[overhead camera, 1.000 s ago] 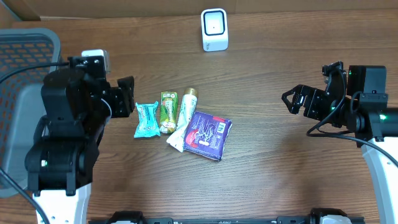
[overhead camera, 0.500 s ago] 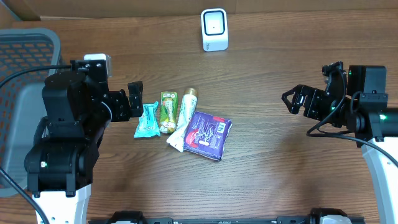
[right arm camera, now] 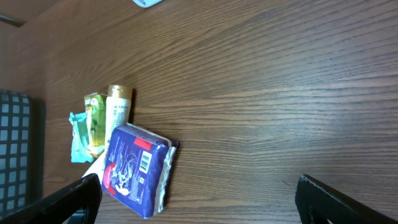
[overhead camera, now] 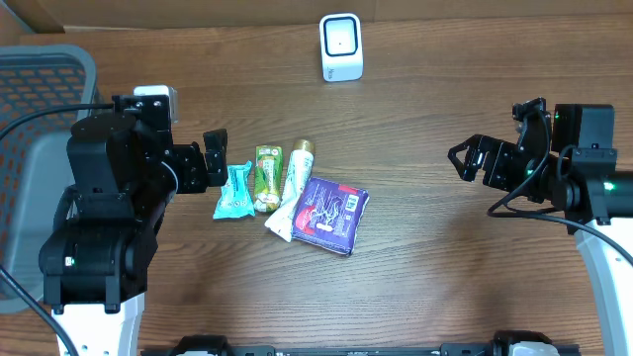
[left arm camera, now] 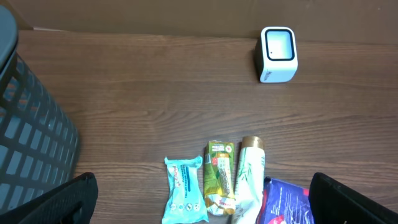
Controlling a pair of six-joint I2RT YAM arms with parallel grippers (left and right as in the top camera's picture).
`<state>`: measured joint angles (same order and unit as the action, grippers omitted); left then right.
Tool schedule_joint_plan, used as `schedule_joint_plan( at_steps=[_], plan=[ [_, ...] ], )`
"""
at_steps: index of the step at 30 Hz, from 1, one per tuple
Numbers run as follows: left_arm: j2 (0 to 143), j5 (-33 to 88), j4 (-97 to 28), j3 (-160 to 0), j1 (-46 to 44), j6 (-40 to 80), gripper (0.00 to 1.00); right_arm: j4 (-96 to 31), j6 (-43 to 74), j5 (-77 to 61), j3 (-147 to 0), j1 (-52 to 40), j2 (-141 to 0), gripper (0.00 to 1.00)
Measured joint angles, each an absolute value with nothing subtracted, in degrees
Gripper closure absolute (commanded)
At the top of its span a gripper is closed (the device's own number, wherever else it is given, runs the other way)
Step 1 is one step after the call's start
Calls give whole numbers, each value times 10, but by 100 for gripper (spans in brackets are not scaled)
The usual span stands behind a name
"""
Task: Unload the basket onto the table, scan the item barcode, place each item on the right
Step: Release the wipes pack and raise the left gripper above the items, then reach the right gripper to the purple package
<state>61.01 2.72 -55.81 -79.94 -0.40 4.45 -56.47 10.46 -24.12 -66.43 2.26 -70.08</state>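
Note:
Four items lie side by side mid-table: a teal packet, a green-yellow packet, a white tube and a purple pack. The purple pack shows a barcode in the right wrist view. The white scanner stands at the back. My left gripper hangs open just left of the teal packet, holding nothing; in the left wrist view the left gripper spans the row of items. My right gripper is open and empty, far right of the items, and the right gripper looks across bare table.
A grey mesh basket stands at the table's far left, beside the left arm, and the basket fills the left edge of the left wrist view. A cardboard wall runs along the back edge behind the scanner.
My left gripper opened wider, then held still. The right arm and the items have not moved.

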Motion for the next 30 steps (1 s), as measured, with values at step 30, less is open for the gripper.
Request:
schedule_joint_plan(
  at_steps=[30],
  plan=[
    [610, 27, -558, -799, -4, 44, 0, -562, 105, -222, -664, 23, -701, 0]
  ],
)
